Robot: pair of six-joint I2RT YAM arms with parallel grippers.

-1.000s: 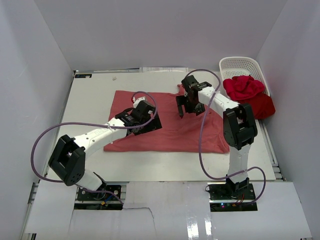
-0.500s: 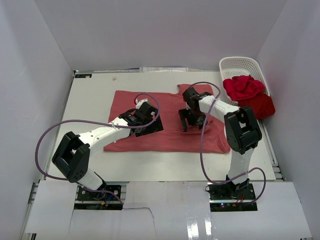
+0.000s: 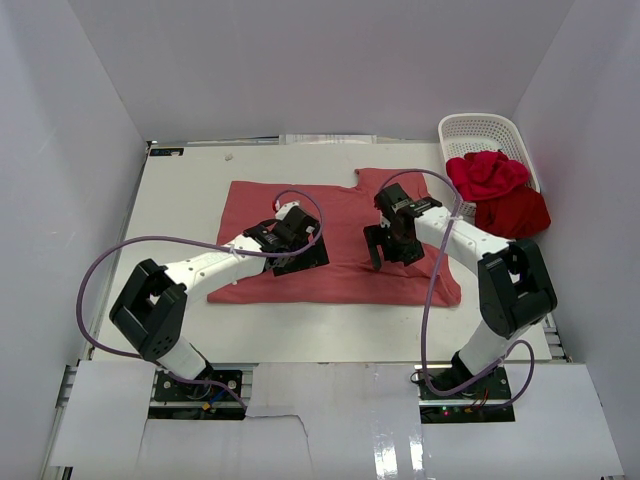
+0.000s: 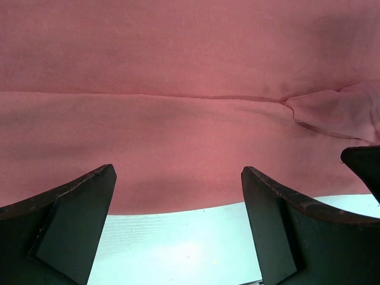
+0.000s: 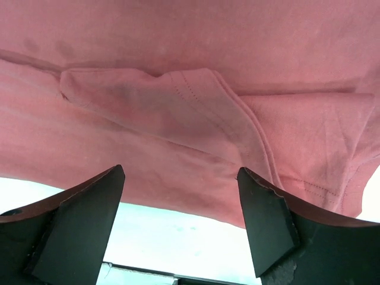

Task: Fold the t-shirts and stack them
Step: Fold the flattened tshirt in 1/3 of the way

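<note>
- The table (image 3: 180, 200) is white and walled in. Its near edge is covered by the arm bases.
- The dusty salmon-red t-shirt (image 3: 345, 275) lies spread flat in the middle of the table. Both arms cross over it and hide strips of the cloth.
- The left gripper (image 3: 300, 250) sits low over the shirt's near-left part. In the left wrist view its fingers stand wide apart (image 4: 177, 178), holding nothing, with their bases cut off by the frame. Whether the tips touch the cloth cannot be told.
- The right gripper (image 3: 385, 245) is over the shirt's right half, jaws likewise spread with nothing between them (image 5: 181, 172). Beyond it a stitched sleeve (image 5: 196, 113) lies folded onto the body.
- The white lattice basket (image 3: 480, 128) is at the far right corner, its near end buried.
- The bright crimson t-shirt (image 3: 487, 173) is bunched on the basket's near end.
- The darker red t-shirt (image 3: 520, 212) is crumpled just beside it. Its shape is hard to make out.
</note>
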